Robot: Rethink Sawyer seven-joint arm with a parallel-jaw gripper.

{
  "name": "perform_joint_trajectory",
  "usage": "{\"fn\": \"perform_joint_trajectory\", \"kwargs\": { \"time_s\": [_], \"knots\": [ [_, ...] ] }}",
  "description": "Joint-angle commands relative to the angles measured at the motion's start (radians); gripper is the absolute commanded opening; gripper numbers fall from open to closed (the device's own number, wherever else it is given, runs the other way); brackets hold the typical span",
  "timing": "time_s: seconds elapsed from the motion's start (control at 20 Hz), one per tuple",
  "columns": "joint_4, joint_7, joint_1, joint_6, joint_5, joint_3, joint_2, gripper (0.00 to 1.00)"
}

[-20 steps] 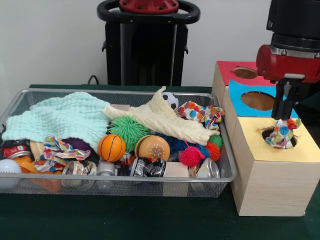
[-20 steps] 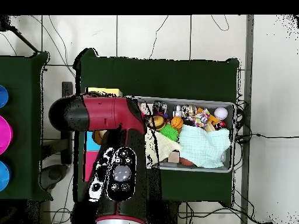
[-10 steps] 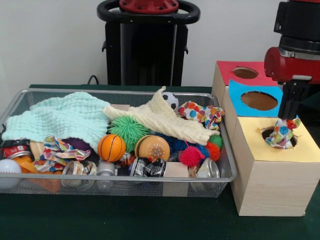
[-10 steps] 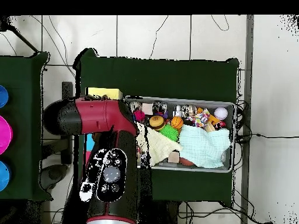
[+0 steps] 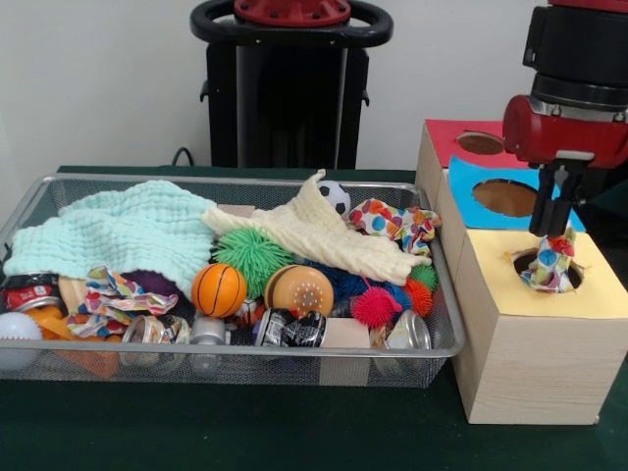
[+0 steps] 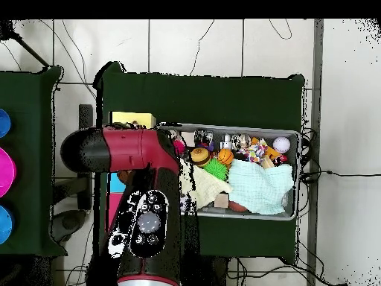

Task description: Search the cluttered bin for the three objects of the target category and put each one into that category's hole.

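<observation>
Shifting back left over the frame's right side since half a second ago, the gripper (image 5: 554,218) presses on the polka-dot fabric scrap (image 5: 549,263), half-sunk in the yellow-topped wooden box's hole (image 5: 546,271), apparently to stuff it through.

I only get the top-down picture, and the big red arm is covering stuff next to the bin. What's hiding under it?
Observer: In the front view, the gripper hangs right above a hole in the yellow box top.
Operator: Is anything in that hole?
Observer: Yes, a spotted cloth sits in it, though much of it bunches up above the rim, and its top reaches the gripper.
Operator: Are there more spotty cloths like that?
Observer: Two show in the bin: a second spotted cloth at the end nearest the box, and a third spotted cloth near the other end, under the edge of the mint towel.
</observation>
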Motion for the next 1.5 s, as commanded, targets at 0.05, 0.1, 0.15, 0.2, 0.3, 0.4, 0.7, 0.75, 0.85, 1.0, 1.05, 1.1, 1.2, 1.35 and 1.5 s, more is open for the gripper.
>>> {"fn": "perform_joint_trajectory", "kwargs": {
  "time_s": [0.05,0.1,0.15,0.2,0.3,0.4,0.7,0.75,0.85,1.0,1.05,1.1,1.2,1.35,1.5],
  "knots": [
    [0.11,0.172,-0.051,-0.066,0.006,0.054,0.034,0.0],
    [0.11,0.172,-0.052,-0.067,0.007,0.056,0.035,0.0],
    [0.108,0.172,-0.051,-0.066,0.008,0.056,0.036,0.0],
    [0.106,0.174,-0.049,-0.064,0.009,0.055,0.037,0.0],
    [0.103,0.179,-0.045,-0.06,0.011,0.053,0.039,0.0],
    [0.1,0.191,-0.038,-0.063,0.012,0.047,0.043,0.0],
    [0.087,0.201,-0.03,-0.064,0.015,0.043,0.054,0.0],
    [0.09,0.201,-0.029,-0.064,0.016,0.045,0.054,0.0],
    [0.093,0.208,-0.025,-0.066,0.017,0.042,0.054,0.0],
    [0.094,0.221,-0.015,-0.074,0.018,0.036,0.057,0.0],
    [0.095,0.221,-0.015,-0.076,0.018,0.037,0.058,0.0],
    [0.097,0.223,-0.014,-0.081,0.018,0.037,0.059,0.0],
    [0.102,0.226,-0.015,-0.089,0.021,0.038,0.061,0.0],
    [0.125,0.226,-0.023,-0.126,0.022,0.05,0.059,0.0],
    [0.129,0.212,-0.034,-0.145,0.021,0.061,0.055,0.0]
  ]
}}
